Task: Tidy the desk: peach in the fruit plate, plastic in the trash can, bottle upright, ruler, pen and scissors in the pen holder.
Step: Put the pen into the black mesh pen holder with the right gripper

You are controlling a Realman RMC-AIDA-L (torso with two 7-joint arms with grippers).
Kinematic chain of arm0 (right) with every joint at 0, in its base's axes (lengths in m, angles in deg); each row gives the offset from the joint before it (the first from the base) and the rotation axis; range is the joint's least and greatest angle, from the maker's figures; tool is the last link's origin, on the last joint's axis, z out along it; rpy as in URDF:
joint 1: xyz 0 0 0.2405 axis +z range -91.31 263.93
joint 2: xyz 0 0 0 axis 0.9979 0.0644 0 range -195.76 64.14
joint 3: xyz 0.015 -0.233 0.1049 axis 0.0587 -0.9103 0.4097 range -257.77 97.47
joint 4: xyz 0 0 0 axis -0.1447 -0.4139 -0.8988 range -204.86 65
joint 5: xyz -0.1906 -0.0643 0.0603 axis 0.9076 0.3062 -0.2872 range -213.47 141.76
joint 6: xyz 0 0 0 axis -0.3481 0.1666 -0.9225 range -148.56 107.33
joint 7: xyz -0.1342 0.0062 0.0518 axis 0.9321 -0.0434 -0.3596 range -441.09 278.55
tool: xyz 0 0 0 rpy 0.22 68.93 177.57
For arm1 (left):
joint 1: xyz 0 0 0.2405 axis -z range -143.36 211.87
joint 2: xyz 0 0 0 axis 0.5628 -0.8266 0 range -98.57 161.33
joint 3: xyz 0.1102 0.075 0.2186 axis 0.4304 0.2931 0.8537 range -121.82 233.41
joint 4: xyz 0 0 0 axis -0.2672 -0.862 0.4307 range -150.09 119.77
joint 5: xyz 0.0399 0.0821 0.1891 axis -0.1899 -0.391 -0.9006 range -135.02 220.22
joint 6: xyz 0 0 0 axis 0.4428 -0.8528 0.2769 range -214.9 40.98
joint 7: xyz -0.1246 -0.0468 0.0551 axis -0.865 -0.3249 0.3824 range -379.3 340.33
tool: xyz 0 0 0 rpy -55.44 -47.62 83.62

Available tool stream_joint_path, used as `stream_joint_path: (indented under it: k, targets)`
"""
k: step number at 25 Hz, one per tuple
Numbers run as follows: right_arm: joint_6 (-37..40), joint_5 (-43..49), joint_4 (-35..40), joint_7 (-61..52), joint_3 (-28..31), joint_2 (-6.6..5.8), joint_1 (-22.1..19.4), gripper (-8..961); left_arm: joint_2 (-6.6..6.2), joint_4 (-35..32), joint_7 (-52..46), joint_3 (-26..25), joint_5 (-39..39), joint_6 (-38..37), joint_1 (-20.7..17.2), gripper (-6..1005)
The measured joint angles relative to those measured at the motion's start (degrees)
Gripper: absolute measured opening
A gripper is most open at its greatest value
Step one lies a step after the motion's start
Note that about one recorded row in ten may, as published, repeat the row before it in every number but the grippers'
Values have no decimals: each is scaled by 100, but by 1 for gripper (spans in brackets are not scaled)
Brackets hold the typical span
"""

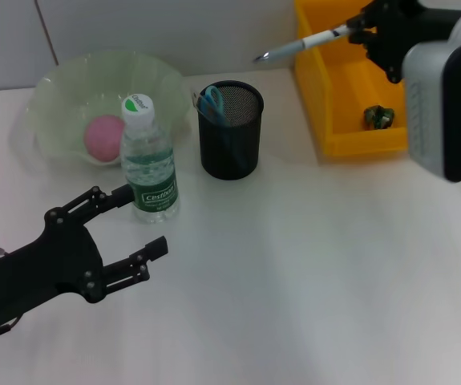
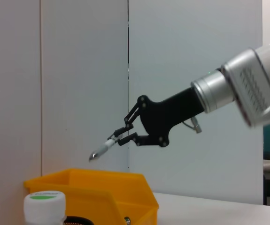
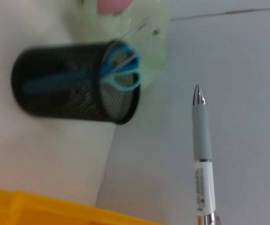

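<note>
Overhead, one white pen with a grey grip and silver tip (image 1: 301, 44) is clamped at its rear end in the right end effector (image 1: 355, 30), held in the air above the left side of the single yellow plastic bin (image 1: 336, 143), tip pointing toward the robot's left. It is well apart from the one black mesh pen holder (image 1: 230, 152), which stands on the white table (image 1: 310, 273) between the bin and the bottle.

One pair of blue-handled scissors (image 1: 211, 103) stands in the holder, handles up. One clear plastic water bottle with a white cap and green label (image 1: 148, 164) stands upright just beside the holder. Behind it sits one pale green wavy-rimmed fruit plate (image 1: 70, 88) holding one pink peach (image 1: 104, 136). A small dark green crumpled piece (image 1: 378, 117) lies inside the bin.

The left end effector (image 1: 138, 224) hovers over the table just beside the bottle, its two fingers spread apart, gripping nothing.

Only the left wrist view shows the right end effector from the side, its linkage fingers closed on the pen above the bin's rim against a grey wall. Only the right wrist view shows the pen's printed barrel and the scissors' handle loops close up. The peach in its plate shows whole in the head view alone.
</note>
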Motion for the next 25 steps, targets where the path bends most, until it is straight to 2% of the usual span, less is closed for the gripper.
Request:
stream_joint_path:
  k: [1, 2, 3, 7, 8, 12, 18, 22, 25]
  targets:
    - [-262, 101, -84, 112, -174, 3, -49, 108, -4, -1, 5, -1, 1, -17, -9, 831]
    - [-904, 395, -306, 300, -532, 4, -132, 108, -13, -1, -21, -17, 1, -30, -20, 831]
    - [-904, 395, -306, 300, -532, 4, -132, 108, -16, -1, -33, -23, 1, -32, -26, 831]
    - [-1904, 870, -717, 439, -1079, 6, -262, 109, -23, -1, -47, -38, -1, -37, -52, 831]
    - [-1904, 870, -717, 439, -1079, 6, -262, 109, -23, -1, -47, -38, -1, -37, -52, 831]
    - [-2758, 881, -864, 1060, -1472, 6, -463, 109, -22, -1, -49, -44, -5, -37, -51, 831]
    - [-3182, 885, -985, 1474, -1665, -16, -485, 109, -9, 37, -52, -44, 2, -1, -6, 831]
    - [-3747, 890, -1209, 1855, -1778, -66, -410, 109, -4, 85, -49, -43, 13, 13, 16, 831]
    - [-3828, 929, -1207, 1906, -1810, -85, -402, 109, 2, 196, -15, -47, 27, 23, 38, 831]
